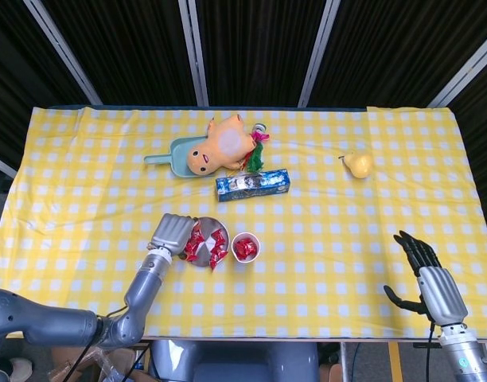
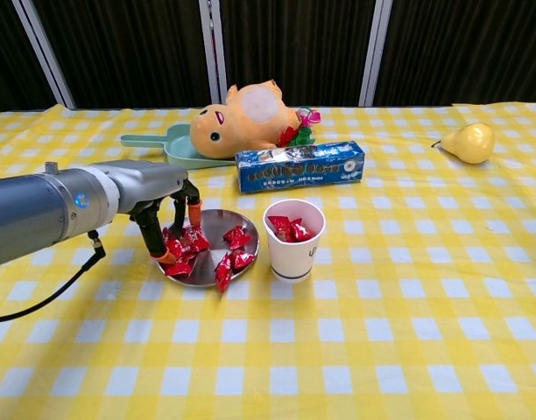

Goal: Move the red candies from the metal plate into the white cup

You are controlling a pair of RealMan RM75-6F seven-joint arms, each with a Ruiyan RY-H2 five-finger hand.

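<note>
Left hand down among the red candies, task partly done.

The left hand (image 2: 167, 229) sits low over the near-left side of the metal plate (image 2: 217, 223), fingers (image 2: 194, 213) pointing down into the red candies (image 2: 191, 249); whether they have closed on one I cannot tell. Just right of that hand, several wrapped pieces lie on the plate, one hanging over its near rim. Further right, touching or nearly touching the plate, stands the white cup (image 2: 293, 239) with a few candies already inside, so I judge some moved and a good share left. The right hand (image 1: 431, 278) rests far off to the right, open and empty, near the table (image 1: 323, 270) edge. Beyond the left hand lie a blue box (image 2: 299, 165) and a plush toy (image 2: 242, 120).
</note>
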